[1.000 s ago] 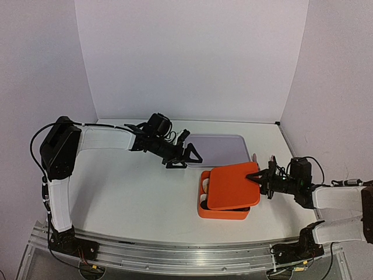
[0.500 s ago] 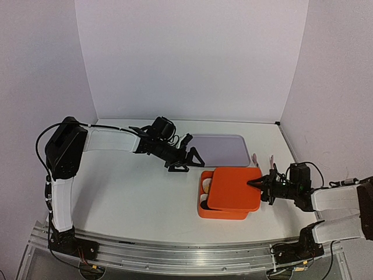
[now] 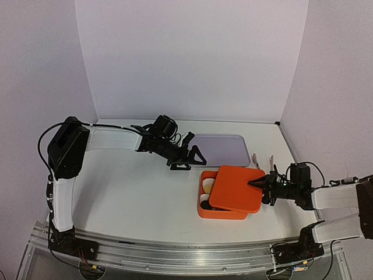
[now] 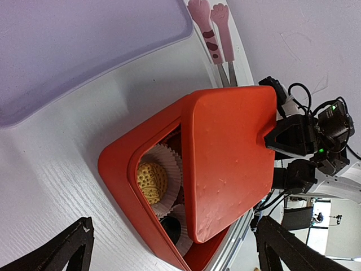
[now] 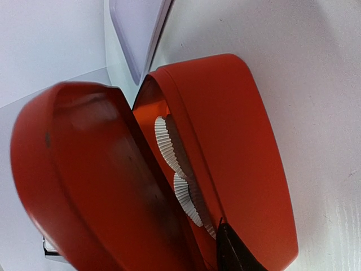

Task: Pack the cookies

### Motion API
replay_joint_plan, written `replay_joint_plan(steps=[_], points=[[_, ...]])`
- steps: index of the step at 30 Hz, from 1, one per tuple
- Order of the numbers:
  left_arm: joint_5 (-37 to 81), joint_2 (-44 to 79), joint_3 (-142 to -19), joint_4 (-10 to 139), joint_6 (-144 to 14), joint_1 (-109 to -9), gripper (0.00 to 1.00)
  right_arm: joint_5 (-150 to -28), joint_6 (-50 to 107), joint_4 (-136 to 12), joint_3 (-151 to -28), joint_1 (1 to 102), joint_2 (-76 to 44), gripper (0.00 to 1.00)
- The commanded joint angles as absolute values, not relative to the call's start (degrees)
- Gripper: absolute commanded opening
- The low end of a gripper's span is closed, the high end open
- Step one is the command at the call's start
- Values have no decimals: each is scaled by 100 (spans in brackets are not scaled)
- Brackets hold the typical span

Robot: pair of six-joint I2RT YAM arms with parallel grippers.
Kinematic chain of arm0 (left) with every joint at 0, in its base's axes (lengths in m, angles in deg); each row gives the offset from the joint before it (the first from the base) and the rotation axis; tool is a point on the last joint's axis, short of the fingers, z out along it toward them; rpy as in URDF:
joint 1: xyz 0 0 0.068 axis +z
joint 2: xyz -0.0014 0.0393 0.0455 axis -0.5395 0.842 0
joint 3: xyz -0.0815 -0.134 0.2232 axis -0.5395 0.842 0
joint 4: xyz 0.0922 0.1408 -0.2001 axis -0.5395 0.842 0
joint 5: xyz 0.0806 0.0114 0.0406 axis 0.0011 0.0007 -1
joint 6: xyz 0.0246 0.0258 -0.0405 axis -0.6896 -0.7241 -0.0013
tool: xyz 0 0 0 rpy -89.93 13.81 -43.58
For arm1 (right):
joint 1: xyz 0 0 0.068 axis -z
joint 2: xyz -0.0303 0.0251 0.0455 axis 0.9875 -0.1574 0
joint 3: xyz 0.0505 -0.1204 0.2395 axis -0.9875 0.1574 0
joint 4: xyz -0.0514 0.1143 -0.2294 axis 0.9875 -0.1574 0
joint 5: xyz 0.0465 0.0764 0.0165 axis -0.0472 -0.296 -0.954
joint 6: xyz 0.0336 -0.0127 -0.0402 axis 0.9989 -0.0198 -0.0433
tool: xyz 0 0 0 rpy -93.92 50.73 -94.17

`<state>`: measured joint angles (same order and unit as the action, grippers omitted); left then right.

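Since a second ago the orange lid (image 3: 236,188) has dropped lower and twisted, so now it sits crooked on the orange box (image 3: 217,213) with the left strip uncovered. Inside, lower middle of the top view, the cookies (image 4: 151,182) sit in white paper cups (image 4: 169,161), with one golden and one dark showing. At the lid's right edge, the right gripper (image 3: 260,186) might be pinching or let go, can't tell. Meanwhile the left gripper (image 3: 189,164) hangs spread wide, nudged a bit closer to the purple tray (image 3: 227,150).
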<state>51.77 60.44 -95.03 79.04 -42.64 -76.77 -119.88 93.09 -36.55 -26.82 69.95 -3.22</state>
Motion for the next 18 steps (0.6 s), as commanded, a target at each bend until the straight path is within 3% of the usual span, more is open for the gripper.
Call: replay_joint_plan(steps=[1, 7, 18], points=[[5303, 6135, -9809, 7926, -4243, -7712, 100, -12090, 8847, -4347, -3005, 7064, 31, 45], [5286, 6195, -9865, 7972, -4264, -7712, 100, -11381, 7800, -6676, -3553, 7081, 613, 46], [5364, 6362, -10065, 7996, -4240, -7730, 100, -11235, 7628, -7010, -3754, 7083, 265, 46]])
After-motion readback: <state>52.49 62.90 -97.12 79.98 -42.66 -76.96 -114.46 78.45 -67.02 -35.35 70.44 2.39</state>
